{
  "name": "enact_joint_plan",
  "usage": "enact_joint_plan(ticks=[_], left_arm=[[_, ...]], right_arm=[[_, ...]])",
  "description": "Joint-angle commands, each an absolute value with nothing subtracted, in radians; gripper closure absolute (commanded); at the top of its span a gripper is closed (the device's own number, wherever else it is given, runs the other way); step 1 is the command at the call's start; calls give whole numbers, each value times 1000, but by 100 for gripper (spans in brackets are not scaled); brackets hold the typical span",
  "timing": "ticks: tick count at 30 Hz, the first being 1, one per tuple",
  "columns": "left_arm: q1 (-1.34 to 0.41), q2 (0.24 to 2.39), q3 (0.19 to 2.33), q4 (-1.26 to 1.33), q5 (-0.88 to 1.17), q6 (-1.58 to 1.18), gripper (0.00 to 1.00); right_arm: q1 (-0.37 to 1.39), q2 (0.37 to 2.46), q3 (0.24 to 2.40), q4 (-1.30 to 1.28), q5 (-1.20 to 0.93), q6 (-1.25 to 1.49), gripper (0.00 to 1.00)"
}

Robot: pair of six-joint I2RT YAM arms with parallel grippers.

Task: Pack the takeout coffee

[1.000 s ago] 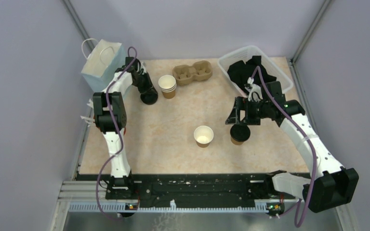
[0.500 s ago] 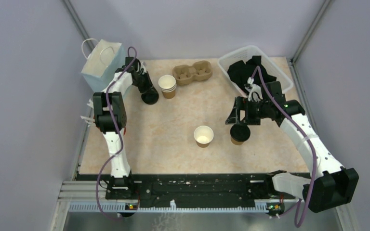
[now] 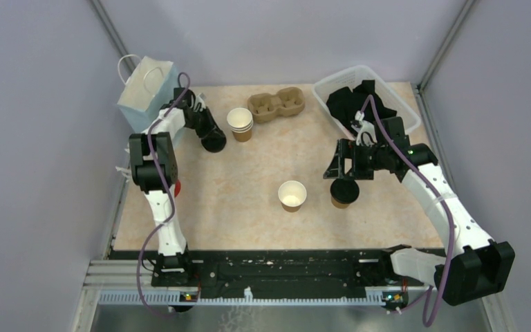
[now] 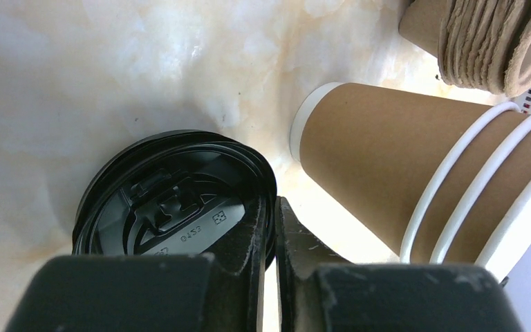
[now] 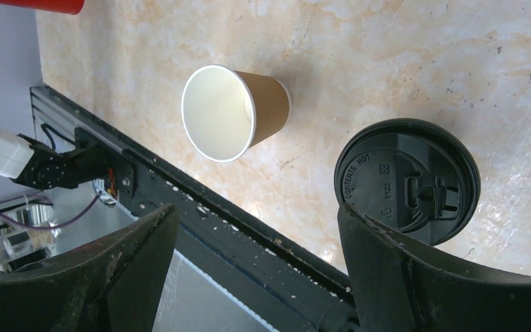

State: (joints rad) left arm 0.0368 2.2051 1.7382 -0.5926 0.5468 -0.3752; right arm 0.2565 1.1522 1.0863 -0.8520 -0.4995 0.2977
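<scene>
A black lid [image 4: 169, 204] lies on the table at the back left, and my left gripper [image 4: 274, 207] is shut on its right rim. In the top view that gripper [image 3: 209, 133] sits over the lid [image 3: 214, 144], just left of a stack of kraft cups [image 3: 240, 124]. One kraft cup [image 3: 292, 195] stands open and white inside at mid table. To its right stands another cup capped with a black lid [image 5: 406, 181]. My right gripper [image 5: 256, 242] hangs open above that capped cup [image 3: 343, 194], with its right finger [image 5: 415, 277] close to the lid.
The nested kraft cups [image 4: 401, 159] stand close to the right of the left gripper. A brown two-hole carrier [image 3: 276, 105] lies at the back middle. A pale paper bag [image 3: 145, 88] stands at the back left. A clear bin [image 3: 387, 88] of black things sits at the back right.
The left arm has shifted slightly left, with its fingers staying pinched at the lid's rim. The right arm and both single cups have not moved.
</scene>
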Motion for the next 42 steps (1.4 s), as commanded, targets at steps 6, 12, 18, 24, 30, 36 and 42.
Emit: enact_joint_plan(ticks=[6,12,18,24,30,36,42], left_arm=[[63,2109,1684,-504,627,-400,86],[64,2081,1686,-489,629,-402,86],[59,2039,1700,-528,533,-390,100],[22,2030,1760,-651,323,-359,100],[-59,2114,1914,-796,133,-301,100],[-134,2207,2082,-934,-102,-253,100],[-135,2226,2083,-933,-100,-239,100]], right_arm=[[249,1138,1086,-824,-520,299,15],[248,1133,1086,-824,-520,301,15],[249,1125,1083,-824,-520,299,15],[249,1126,1082,-822,-524,299,15],[249,1129,1081,-819,-528,297,15],[249,1135,1083,-820,-526,296,15],[248,1138,1083,-820,-525,294,15]])
